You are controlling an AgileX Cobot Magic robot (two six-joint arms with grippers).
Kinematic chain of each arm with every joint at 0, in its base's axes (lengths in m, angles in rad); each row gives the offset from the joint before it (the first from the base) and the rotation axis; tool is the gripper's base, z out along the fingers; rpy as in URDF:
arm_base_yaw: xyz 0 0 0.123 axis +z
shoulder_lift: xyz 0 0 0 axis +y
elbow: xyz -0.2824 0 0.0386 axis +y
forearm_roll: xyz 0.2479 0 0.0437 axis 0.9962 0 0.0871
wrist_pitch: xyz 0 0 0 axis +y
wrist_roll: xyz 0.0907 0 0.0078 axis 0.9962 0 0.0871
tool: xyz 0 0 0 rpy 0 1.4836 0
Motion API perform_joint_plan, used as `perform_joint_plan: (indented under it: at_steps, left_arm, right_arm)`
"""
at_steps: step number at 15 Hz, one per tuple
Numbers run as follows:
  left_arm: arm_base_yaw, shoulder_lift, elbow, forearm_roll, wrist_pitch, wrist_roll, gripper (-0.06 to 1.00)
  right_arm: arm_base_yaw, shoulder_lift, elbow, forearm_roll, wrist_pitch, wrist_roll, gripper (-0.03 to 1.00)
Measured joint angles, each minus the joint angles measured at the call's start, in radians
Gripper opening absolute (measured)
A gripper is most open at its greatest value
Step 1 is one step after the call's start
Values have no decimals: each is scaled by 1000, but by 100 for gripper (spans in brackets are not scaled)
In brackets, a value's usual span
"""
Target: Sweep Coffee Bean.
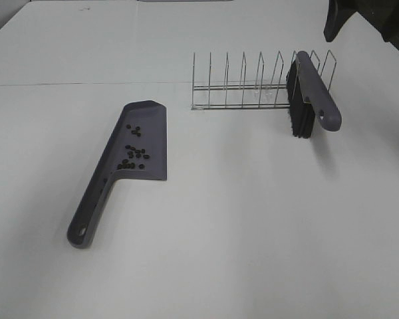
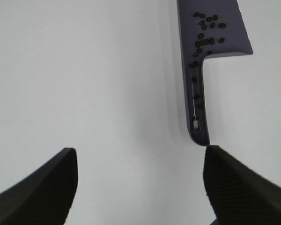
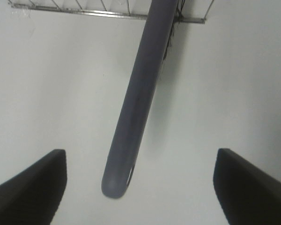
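Note:
A grey-purple dustpan [image 1: 130, 156] lies flat on the white table, left of centre, handle toward the front. Several coffee beans [image 1: 134, 154] lie in its pan; they also show in the left wrist view [image 2: 207, 33], some along the handle. The brush [image 1: 310, 93] stands in the right end of a wire rack [image 1: 246, 86], bristles down, handle leaning forward. My left gripper [image 2: 140, 187] is open and empty, high above the table, on the near side of the dustpan's handle end [image 2: 196, 126]. My right gripper [image 3: 140, 187] is open and empty, above the brush handle [image 3: 136, 103].
The wire rack has several upright dividers and stands at the back centre-right. A dark part of the right arm [image 1: 359, 20] shows at the top right corner. The table's far seam runs behind the rack.

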Motion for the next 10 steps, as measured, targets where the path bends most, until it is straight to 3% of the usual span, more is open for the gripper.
perform_joint_plan:
  at_steps: [3,10]
  left_arm:
    - [0,-145,10,1,27,16,68]
    - [0,-637,383,9,40,23,68]
  right_arm:
    - [0,-151,182,1,0,-2,72]
    - [0,-596,642,19,0,-16,72]
